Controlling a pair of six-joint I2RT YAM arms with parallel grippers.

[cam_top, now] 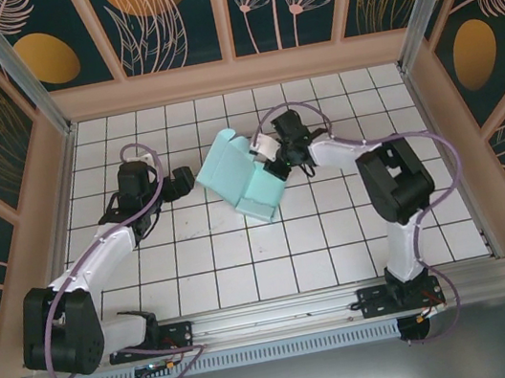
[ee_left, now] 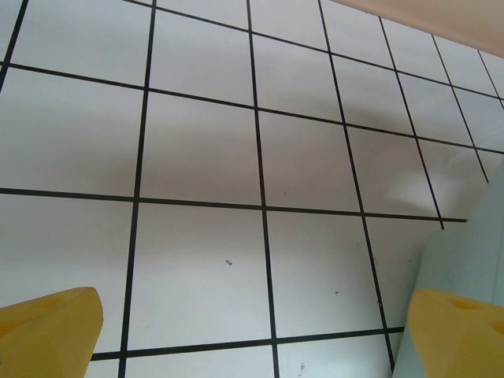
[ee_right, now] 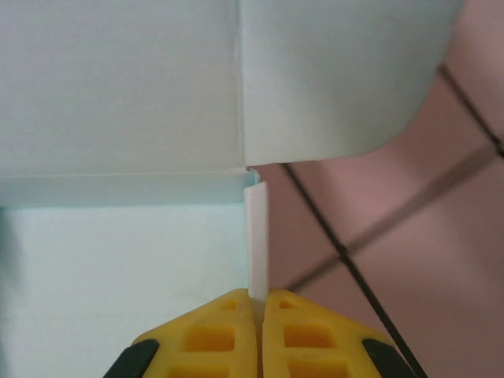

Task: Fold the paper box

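The paper box (cam_top: 243, 177) is pale mint card, partly folded, lying on the tiled floor in the middle of the top view. My right gripper (cam_top: 271, 152) is at its right upper edge and is shut on a thin upright flap of the box (ee_right: 256, 236); the yellow fingers (ee_right: 205, 339) pinch the flap's edge. The box's panels (ee_right: 118, 87) take up the left and top of the right wrist view. My left gripper (cam_top: 182, 183) stands just left of the box, open wide, its yellow fingertips (ee_left: 47, 331) spread over bare tiles, with a box edge (ee_left: 465, 260) beside the right fingertip.
White tiled floor (cam_top: 337, 233) with black grid lines, enclosed by beige frame walls (cam_top: 233, 74) at the back and sides. An aluminium rail (cam_top: 283, 315) with the arm bases runs along the near edge.
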